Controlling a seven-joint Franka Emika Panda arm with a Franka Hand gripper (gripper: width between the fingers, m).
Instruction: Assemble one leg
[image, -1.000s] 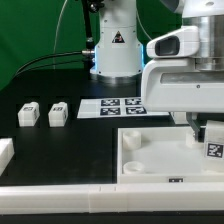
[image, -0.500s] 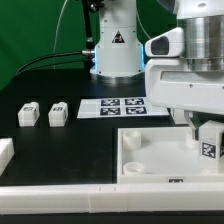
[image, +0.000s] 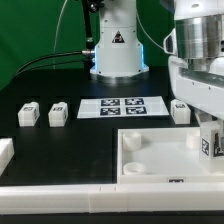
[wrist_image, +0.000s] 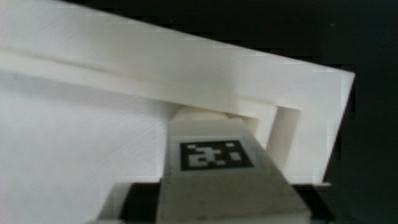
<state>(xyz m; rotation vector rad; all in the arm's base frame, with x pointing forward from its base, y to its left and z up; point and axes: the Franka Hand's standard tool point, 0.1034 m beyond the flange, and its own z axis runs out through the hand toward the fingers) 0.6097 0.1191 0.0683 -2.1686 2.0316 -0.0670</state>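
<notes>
Item: leg (image: 211, 146), small white block, black-and-white square tag on the face turned to the exterior camera. Location: at the exterior view's right edge, above the right side of the large white panel (image: 150, 160), gripped from above. In the wrist view the same leg (wrist_image: 217, 152) shows its tag face up close, over the panel's pale interior near a raised corner wall (wrist_image: 285, 125).

Claw (image: 208, 135): clamped on the leg, fingers down either side of it; the lower end of the block is partly hidden by the picture edge, so contact with the panel cannot be told. In the wrist view the held leg (wrist_image: 214, 205) fills the middle of the near edge, blurred, a dark finger on either side.

Panel: white square piece with raised rim, lying flat on the black surface (image: 40, 85), a round socket visible at its near-left corner in the exterior view.

Other legs, same kind: two side by side at the exterior view's left (image: 29, 114) and (image: 58, 113), apart from each other; one more (image: 181, 111) just behind the panel, near the arm.

Marker board (image: 122, 106): flat white sheet with four tags, lying between the left pair of legs and the fourth leg.

White rail (image: 60, 196): long piece across the foreground; a short white block (image: 5, 152) at the far left edge.

Robot base (image: 116, 50): white, at rear centre, green backdrop behind.
</notes>
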